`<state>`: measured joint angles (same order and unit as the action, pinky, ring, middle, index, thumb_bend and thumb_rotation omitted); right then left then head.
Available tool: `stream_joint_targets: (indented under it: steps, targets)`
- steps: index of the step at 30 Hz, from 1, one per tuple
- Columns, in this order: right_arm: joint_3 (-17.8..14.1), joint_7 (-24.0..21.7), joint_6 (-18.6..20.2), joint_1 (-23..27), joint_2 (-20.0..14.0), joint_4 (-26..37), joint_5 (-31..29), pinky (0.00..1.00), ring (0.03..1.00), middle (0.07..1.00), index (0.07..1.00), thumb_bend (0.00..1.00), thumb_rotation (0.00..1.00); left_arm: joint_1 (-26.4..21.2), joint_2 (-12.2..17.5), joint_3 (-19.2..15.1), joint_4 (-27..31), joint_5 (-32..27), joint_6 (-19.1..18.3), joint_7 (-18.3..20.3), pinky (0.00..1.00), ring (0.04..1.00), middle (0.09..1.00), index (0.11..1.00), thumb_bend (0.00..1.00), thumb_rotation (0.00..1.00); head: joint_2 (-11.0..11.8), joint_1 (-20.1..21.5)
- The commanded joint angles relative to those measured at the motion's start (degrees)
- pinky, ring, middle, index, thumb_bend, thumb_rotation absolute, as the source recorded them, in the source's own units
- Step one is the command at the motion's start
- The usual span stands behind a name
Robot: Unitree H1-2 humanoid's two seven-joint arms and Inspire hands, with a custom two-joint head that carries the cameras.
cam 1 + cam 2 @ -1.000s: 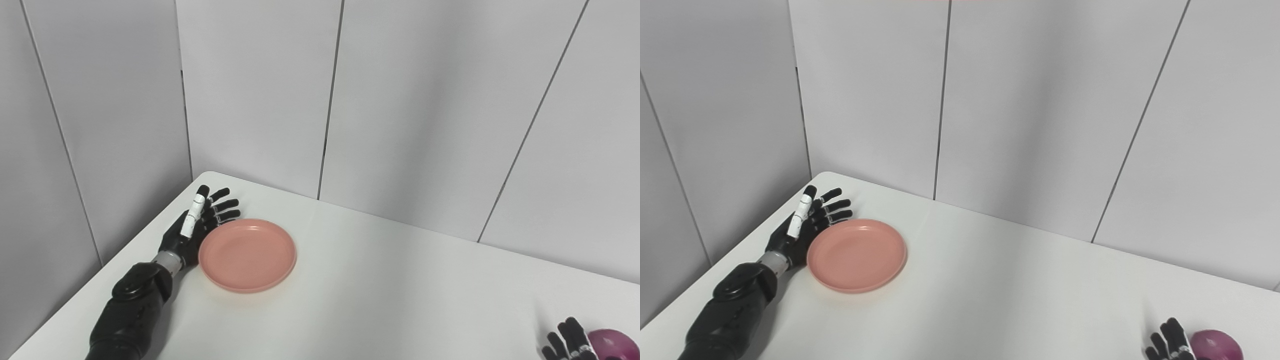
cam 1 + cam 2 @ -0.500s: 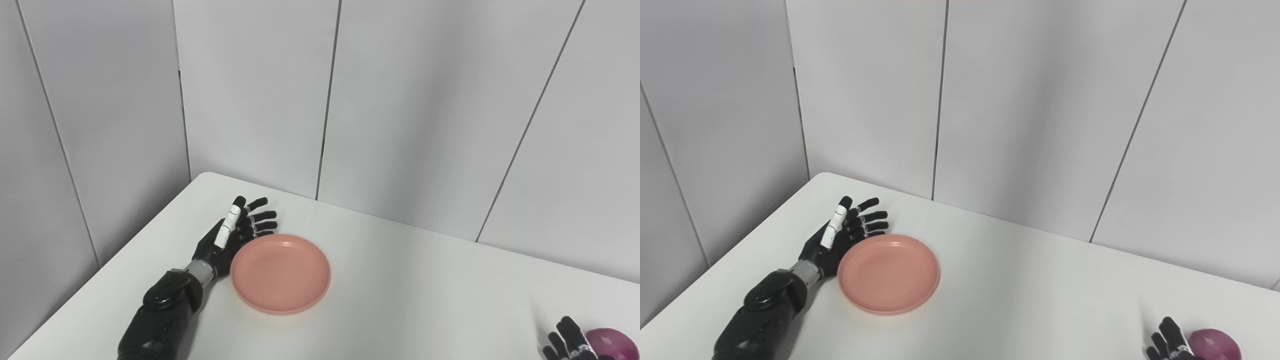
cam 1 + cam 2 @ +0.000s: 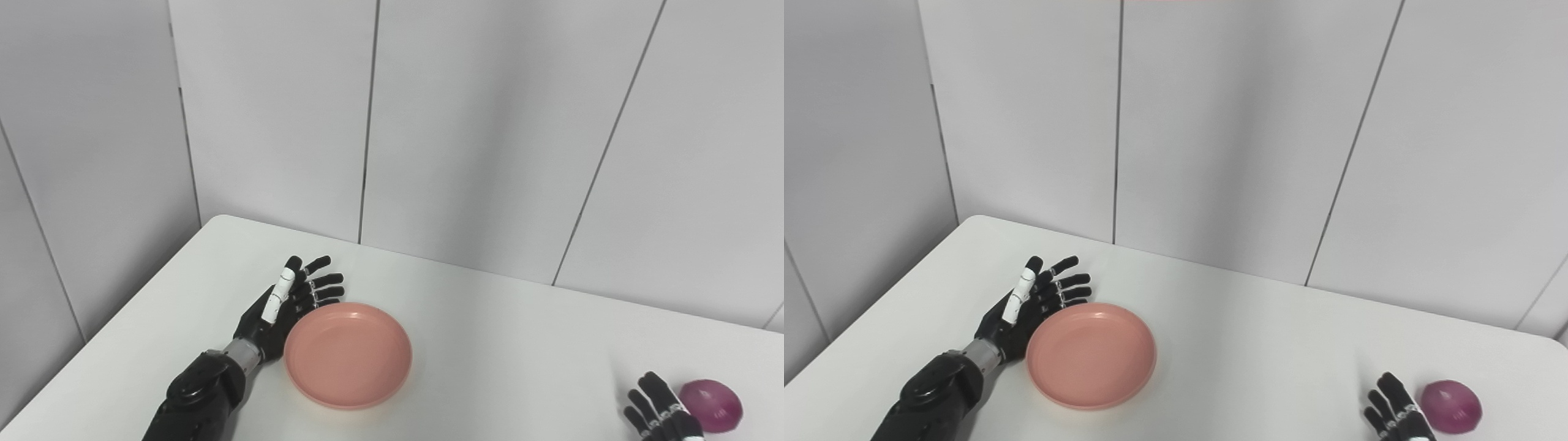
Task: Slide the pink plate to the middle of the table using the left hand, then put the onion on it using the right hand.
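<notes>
Note your left hand (image 3: pixel 288 306), fingers spread and flat against the pink plate's (image 3: pixel 348 354) left rim; table centre lies to its right. Your right hand (image 3: pixel 1396 413), fingers apart, is moving just left of the onion (image 3: pixel 1450 406).
</notes>
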<state>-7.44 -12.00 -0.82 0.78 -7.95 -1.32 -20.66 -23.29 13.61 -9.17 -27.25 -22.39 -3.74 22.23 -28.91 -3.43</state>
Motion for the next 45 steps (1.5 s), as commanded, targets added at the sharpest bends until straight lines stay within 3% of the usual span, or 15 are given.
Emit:
stream_joint_targets:
  steps: [1,7,14,24,45]
  targets:
    - [2.4,0.6,2.6,-6.4,4.7,-4.2,0.1,0.91,0.921,0.915,0.883,0.88,0.76,0.3,-1.1,0.8,0.8,-0.3,-2.8,0.0,0.81,0.772,0.772,0.867,0.87,0.88,-0.8,1.3]
    - [3.6,2.7,4.3,-6.7,6.4,-1.1,2.0,0.93,0.939,0.927,0.897,0.87,0.78,1.9,-2.5,2.6,3.0,-0.1,-5.5,0.6,0.81,0.782,0.78,0.868,0.87,0.87,-2.0,4.0]
    - [4.7,4.1,5.4,-6.5,7.7,0.7,3.4,0.96,0.953,0.939,0.905,0.84,0.8,3.3,-4.3,5.0,3.6,0.6,-5.3,0.9,0.76,0.76,0.773,0.87,0.86,0.88,-2.7,6.0]
    - [5.6,5.8,6.4,-6.5,9.0,2.4,4.6,0.96,0.956,0.947,0.902,0.84,0.8,3.9,-7.8,6.2,4.6,0.1,-7.4,0.6,0.78,0.765,0.773,0.868,0.86,0.87,-3.5,7.4]
    - [6.4,7.2,7.6,-6.3,10.0,4.0,6.0,0.96,0.959,0.946,0.91,0.84,0.81,6.5,-10.5,10.0,6.8,1.8,-9.2,-1.2,0.85,0.786,0.795,0.878,0.85,0.88,-4.7,8.8]
